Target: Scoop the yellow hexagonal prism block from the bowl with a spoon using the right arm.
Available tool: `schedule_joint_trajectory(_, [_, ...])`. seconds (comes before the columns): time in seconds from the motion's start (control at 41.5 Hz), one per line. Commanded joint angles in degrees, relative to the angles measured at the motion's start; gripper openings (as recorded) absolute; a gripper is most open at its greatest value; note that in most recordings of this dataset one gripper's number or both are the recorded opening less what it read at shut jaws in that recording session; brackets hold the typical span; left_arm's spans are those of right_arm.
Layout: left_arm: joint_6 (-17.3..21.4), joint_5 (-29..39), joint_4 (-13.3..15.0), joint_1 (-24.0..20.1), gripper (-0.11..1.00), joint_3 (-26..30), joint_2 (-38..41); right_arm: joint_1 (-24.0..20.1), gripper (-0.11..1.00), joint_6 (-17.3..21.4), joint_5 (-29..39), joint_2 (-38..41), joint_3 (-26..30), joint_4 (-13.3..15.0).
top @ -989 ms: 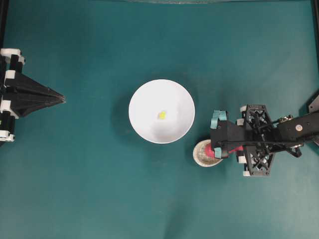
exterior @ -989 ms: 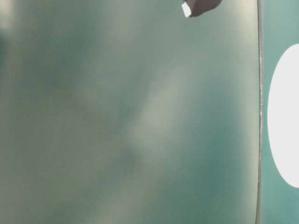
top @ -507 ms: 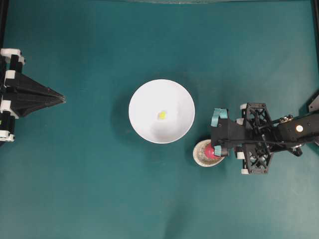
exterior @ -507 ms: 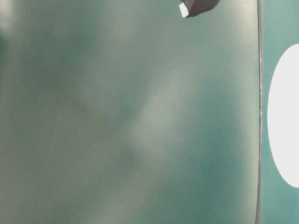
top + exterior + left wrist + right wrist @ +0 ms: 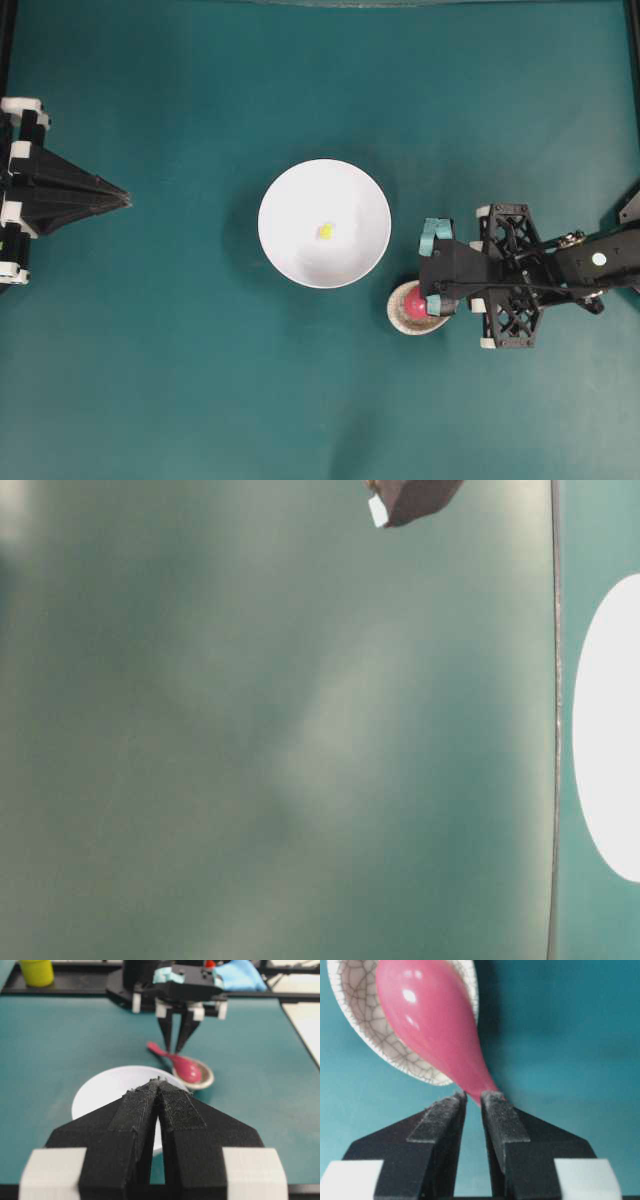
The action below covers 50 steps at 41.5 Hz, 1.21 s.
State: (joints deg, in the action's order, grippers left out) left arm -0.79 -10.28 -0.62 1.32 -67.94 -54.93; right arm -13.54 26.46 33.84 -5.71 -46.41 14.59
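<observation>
The white bowl [image 5: 300, 250] sits mid-table and holds the tiny yellow hexagonal prism block [image 5: 325, 231]. To the bowl's lower right, the pink-red spoon [image 5: 413, 300] lies with its scoop in a speckled beige rest [image 5: 400, 318]. My right gripper [image 5: 458, 292] hangs over the spoon's handle. In the right wrist view the fingertips [image 5: 495, 1100] are apart over the neck of the spoon [image 5: 435, 1025] just behind the scoop. The left wrist view shows the right gripper [image 5: 175, 1051] above the spoon [image 5: 187, 1067]. My left gripper [image 5: 125, 199] rests shut and empty at the far left, pointing at the bowl [image 5: 100, 1095].
The rest [image 5: 355, 1005] has a crackled glaze. Beyond the table's far edge, the left wrist view shows a yellow cup [image 5: 36, 971] and a blue cloth [image 5: 240, 975]. In the blurred table-level view only the bowl's [image 5: 610, 730] white edge and a dark gripper tip can be made out.
The right gripper's jaws have narrowed but are still open above the spoon's handle, and the gripper has shifted slightly left. The left arm, bowl and block have not moved.
</observation>
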Motion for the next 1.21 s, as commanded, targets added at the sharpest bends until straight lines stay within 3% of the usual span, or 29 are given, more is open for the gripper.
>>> schedule_joint_trajectory(0.0, [0.1,-0.2,-0.1,0.2,0.0,0.5,0.5,0.1,0.24,0.1,1.1,-1.5,1.4,0.4])
schedule_joint_trajectory(0.241, [0.2,0.2,-0.1,0.1,0.0,0.5,0.5,0.1,0.09,0.0,1.8,-1.5,1.9,1.4])
schedule_joint_trajectory(0.434, [0.2,0.4,-0.1,0.1,0.0,0.5,0.5,-0.3,0.1,-1.1,2.4,-2.6,1.5,1.4])
schedule_joint_trajectory(0.603, [0.3,0.4,-0.1,0.1,0.0,0.5,0.5,-1.8,0.18,-2.9,2.4,-3.3,1.2,2.7])
schedule_joint_trajectory(0.796, [0.4,0.4,-0.1,0.1,0.0,0.5,0.5,-4.3,0.45,-3.7,1.8,-3.3,0.4,8.3])
schedule_joint_trajectory(0.893, [0.4,0.4,-0.1,0.1,0.0,0.5,0.5,-4.7,0.54,-3.5,1.7,-3.3,-0.3,10.4])
schedule_joint_trajectory(1.182, [0.4,0.4,-0.1,0.1,0.0,0.4,0.5,-5.0,0.52,-1.8,-0.9,-3.3,-2.1,15.3])
